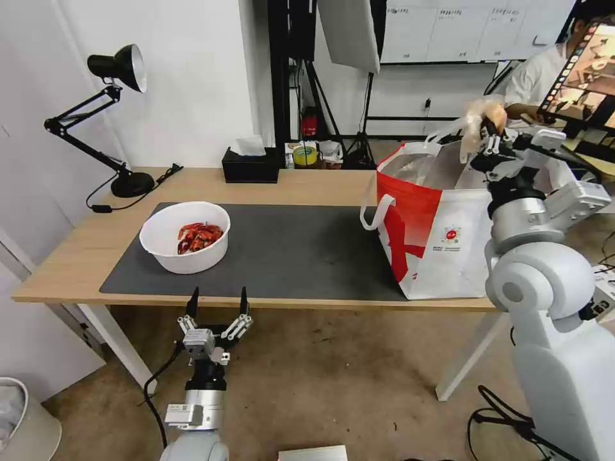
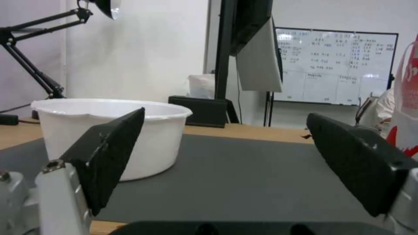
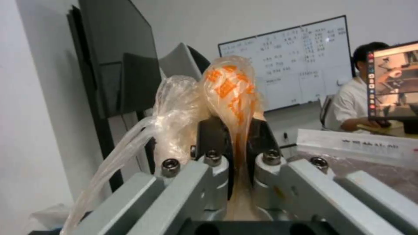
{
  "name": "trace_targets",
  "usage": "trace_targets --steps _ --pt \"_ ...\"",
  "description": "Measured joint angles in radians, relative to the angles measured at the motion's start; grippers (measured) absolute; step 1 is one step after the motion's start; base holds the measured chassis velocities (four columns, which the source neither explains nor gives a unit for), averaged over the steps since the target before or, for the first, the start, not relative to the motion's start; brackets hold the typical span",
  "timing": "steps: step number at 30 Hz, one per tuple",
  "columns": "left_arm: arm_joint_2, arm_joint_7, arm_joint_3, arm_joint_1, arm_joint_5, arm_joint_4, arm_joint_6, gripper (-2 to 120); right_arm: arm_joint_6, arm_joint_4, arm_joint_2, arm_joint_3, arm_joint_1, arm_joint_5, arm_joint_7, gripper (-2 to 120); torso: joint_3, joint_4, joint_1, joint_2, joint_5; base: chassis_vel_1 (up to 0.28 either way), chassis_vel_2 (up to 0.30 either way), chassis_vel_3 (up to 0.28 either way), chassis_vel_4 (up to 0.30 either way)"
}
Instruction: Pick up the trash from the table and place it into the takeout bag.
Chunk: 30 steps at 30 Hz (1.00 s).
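My right gripper (image 1: 492, 137) is raised above the open red-and-white takeout bag (image 1: 435, 237) and is shut on a plastic-wrapped orange lump (image 1: 483, 117). In the right wrist view the lump (image 3: 231, 88) is pinched between the black fingers (image 3: 211, 137), with crumpled clear film (image 3: 176, 107) trailing off one side. A white round bowl (image 1: 184, 235) of red crayfish shells sits on the left part of the dark grey mat (image 1: 288, 250). My left gripper (image 1: 217, 304) hangs open just in front of the table's (image 1: 307, 186) near edge, a little right of the bowl (image 2: 113, 130).
A black desk lamp (image 1: 112, 115) stands at the table's back left and a black tissue box (image 1: 251, 165) at the back middle. A white bin (image 1: 22, 422) is on the floor at the left. A seated person works at a screen behind the bag.
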State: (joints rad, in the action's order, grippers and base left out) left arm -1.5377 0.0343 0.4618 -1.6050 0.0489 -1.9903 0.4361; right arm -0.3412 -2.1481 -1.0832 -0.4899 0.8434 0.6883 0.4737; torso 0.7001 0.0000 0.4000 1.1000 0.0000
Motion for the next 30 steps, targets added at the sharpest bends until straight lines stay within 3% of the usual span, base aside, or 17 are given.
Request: trace_targets --steps 13,30 --pt "0.000 0.000 -0.002 -0.008 -0.002 -0.005 0.001 100 -0.051 0.119 -0.011 0.013 -0.061 0.024 0.070 3 0.000 0.0001 0.000 0.000 -0.0001 0.000 0.000 0.000 0.000" --pt "0.001 0.000 0.003 0.000 0.000 -0.003 0.001 100 -0.098 0.134 -0.029 0.031 -0.091 0.035 0.113 3 0.000 0.0000 0.000 0.000 -0.0001 0.000 0.000 0.000 0.000"
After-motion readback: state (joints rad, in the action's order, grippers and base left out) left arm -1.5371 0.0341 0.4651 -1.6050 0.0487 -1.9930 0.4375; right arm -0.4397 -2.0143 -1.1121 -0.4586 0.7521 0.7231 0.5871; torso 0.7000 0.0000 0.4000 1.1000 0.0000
